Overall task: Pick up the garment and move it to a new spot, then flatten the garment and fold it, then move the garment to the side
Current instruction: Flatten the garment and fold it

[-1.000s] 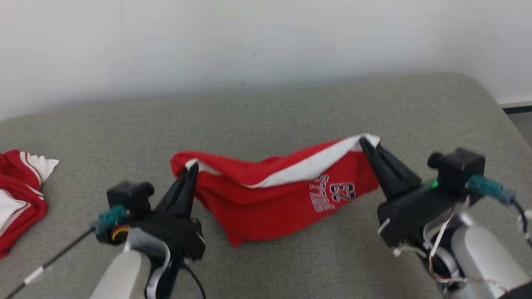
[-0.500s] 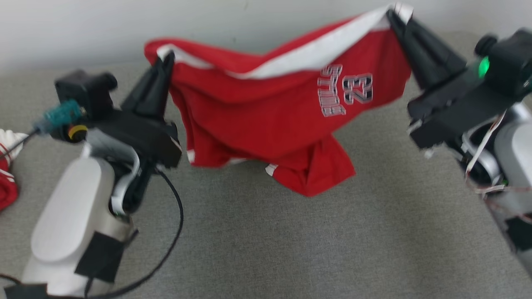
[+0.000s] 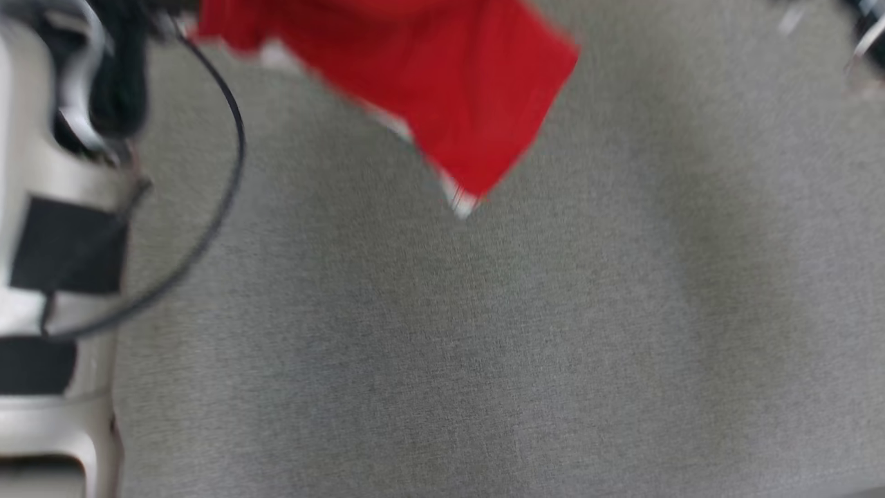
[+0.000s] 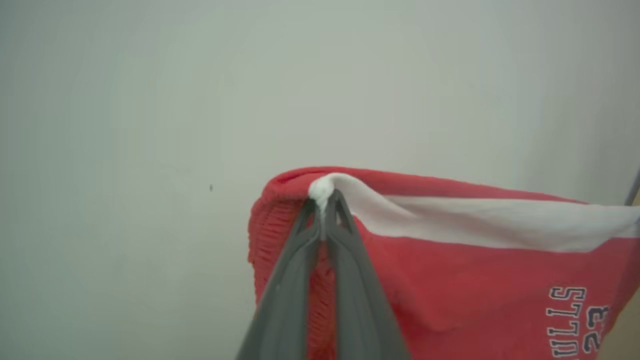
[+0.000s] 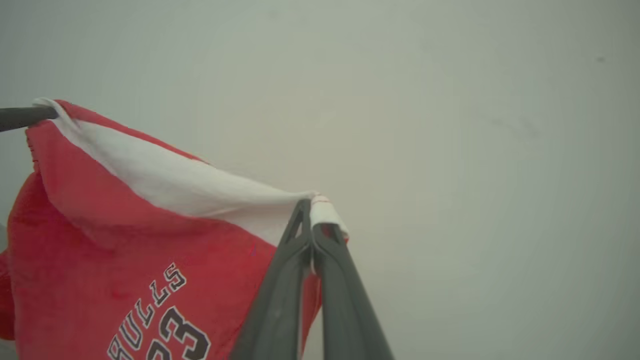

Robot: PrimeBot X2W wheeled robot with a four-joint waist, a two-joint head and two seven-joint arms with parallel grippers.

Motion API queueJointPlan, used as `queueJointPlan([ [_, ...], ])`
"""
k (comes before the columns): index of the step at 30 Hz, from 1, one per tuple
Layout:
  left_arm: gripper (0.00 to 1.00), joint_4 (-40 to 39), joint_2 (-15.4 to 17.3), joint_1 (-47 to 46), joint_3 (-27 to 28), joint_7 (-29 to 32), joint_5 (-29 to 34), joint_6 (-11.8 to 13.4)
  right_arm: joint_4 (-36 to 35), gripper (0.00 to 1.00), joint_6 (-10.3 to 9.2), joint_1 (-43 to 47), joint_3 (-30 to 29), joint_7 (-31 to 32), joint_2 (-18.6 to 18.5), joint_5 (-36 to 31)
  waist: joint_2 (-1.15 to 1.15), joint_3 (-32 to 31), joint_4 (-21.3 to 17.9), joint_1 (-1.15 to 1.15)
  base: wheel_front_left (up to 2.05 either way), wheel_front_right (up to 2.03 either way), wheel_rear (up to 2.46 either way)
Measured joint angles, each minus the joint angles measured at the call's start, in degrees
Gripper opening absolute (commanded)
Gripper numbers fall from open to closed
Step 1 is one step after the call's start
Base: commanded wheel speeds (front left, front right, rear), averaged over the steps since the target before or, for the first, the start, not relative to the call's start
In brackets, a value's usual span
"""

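Observation:
The garment (image 3: 449,83) is a pair of red shorts with a white band and "BULLS 23" print. It hangs in the air, and its lower corner dangles above the grey cushion (image 3: 484,346) in the blurred head view. In the left wrist view my left gripper (image 4: 324,200) is shut on one end of the white band of the shorts (image 4: 450,280). My right gripper (image 5: 312,207) is shut on the other end of the band, with the shorts (image 5: 125,240) sagging between the two. The left gripper's finger (image 5: 20,117) shows at the far edge of the right wrist view.
My pale left forearm (image 3: 48,207), with a looping black cable (image 3: 228,173), stands at the left of the head view. A plain pale wall (image 4: 150,100) lies behind the lifted shorts. The grey cushion spreads wide below.
Both grippers have raised the shorts off the cushion, up past the top of the head view. The head camera has also tilted downward, so the whole picture has shifted.

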Motion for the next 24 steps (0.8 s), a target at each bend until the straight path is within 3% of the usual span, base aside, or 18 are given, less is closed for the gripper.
queueJointPlan([
  [4, 0.0, 1.3, -0.7, -5.4, 2.3, -3.1, 0.7, 3.4, 6.1, 0.0, 0.0, -7.1, -3.7, -4.7, 1.8, -4.0, 0.01, 3.6, -0.5, 0.0, 0.0, 0.0, 0.0],
  [8, 0.0, 2.2, -1.2, -8.9, 3.1, -7.0, 1.4, 4.1, 10.2, 0.0, 0.14, -11.7, -10.7, -7.8, 4.3, -10.3, 0.0, 6.6, -1.0, 0.0, 0.0, 0.0, 0.0],
  [14, 0.0, 2.7, -2.9, -10.4, 4.3, -11.2, 1.3, 3.1, 4.3, 0.0, 0.15, -11.7, -20.7, -8.5, 8.0, -21.7, 0.0, 9.9, -1.4, -0.01, 0.0, 0.0, 0.0],
  [18, 0.0, 4.2, -3.6, -7.8, 4.5, -11.9, 1.1, 2.1, 4.0, 0.0, 0.14, -6.1, -20.2, -8.5, 9.1, -24.2, 0.0, 11.2, -1.2, -0.01, 0.0, 0.0, 0.0],
  [24, 0.0, 6.4, -3.9, -2.3, 3.7, -12.3, 1.1, 0.1, 4.1, 0.0, 0.12, -1.1, -15.0, -8.5, 8.4, -24.0, -0.01, 12.0, -0.7, -0.02, 0.0, 0.0, 0.0],
])
